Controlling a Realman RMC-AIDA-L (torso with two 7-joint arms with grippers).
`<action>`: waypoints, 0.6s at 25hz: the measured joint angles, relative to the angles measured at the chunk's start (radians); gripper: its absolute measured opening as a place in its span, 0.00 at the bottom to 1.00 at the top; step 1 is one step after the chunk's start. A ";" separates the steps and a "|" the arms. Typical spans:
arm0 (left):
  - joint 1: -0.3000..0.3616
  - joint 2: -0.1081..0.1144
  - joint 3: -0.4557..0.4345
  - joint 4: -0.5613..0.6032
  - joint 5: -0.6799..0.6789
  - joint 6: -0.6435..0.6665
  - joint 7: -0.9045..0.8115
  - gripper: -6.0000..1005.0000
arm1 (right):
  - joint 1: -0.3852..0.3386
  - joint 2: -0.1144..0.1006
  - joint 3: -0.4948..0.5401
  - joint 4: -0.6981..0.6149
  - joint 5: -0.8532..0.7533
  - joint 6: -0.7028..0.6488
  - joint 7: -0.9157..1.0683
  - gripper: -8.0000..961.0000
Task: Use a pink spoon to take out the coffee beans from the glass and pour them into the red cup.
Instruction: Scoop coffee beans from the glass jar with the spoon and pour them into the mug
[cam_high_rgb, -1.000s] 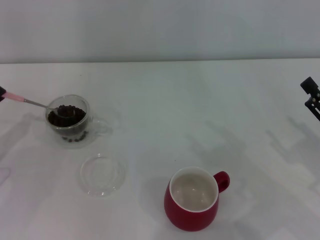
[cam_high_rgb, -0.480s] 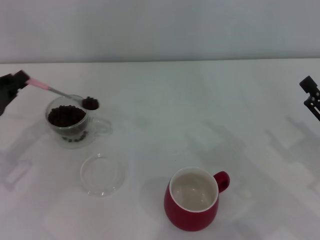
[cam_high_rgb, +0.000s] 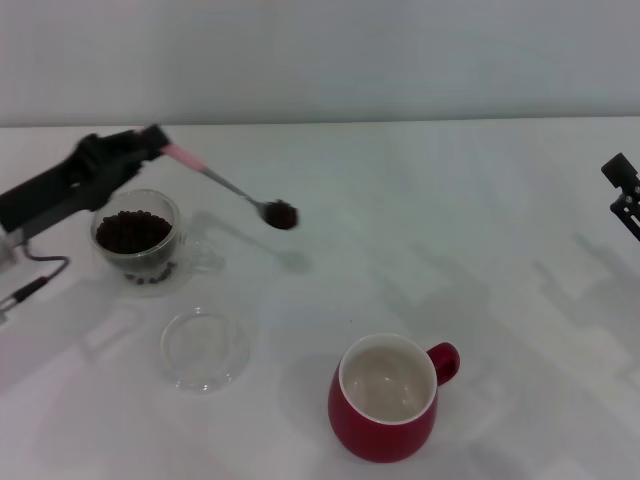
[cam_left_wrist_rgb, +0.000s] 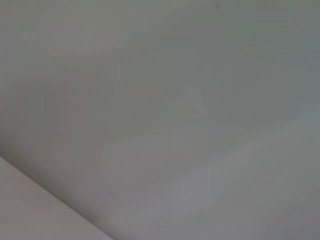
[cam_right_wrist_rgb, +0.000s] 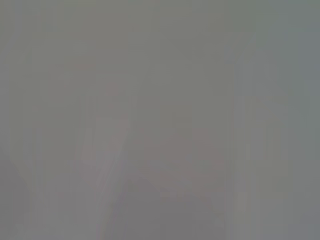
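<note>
The worktop (cam_high_rgb: 420, 200) carries, from largest to smallest, the red cup (cam_high_rgb: 385, 415), the glass (cam_high_rgb: 137, 240) and a flat clear glass disc (cam_high_rgb: 205, 349). The red cup stands near the front edge, its cream inside empty. The glass sits well apart from it on the robot's left, with dark coffee beans heaped inside. The left tool (cam_high_rgb: 150, 140) pinches the pink handle of the pink spoon (cam_high_rgb: 225, 183). A second ago the spoon's bowl lay inside the glass; half a second ago it hung just beside the rim; now it is carried clear of the glass, over bare worktop between glass and red cup, loaded with coffee beans (cam_high_rgb: 281, 215). The scoop thus appears complete and the transfer is under way, with the pour not yet done. The right tool (cam_high_rgb: 622, 190) is parked at the far right edge; whether it is spread or closed cannot be told. Both wrist views are likely too featureless to add detail.
</note>
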 joint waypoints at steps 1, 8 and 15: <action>-0.007 -0.002 0.010 0.000 0.000 0.002 -0.001 0.12 | -0.001 0.000 0.000 0.001 0.001 0.000 0.000 0.75; -0.051 -0.017 0.099 -0.002 0.004 0.041 -0.005 0.12 | -0.011 0.000 0.005 0.006 0.004 -0.017 0.002 0.75; -0.071 -0.037 0.199 0.006 0.006 0.072 0.011 0.12 | -0.025 0.000 0.008 0.008 0.006 -0.032 0.003 0.75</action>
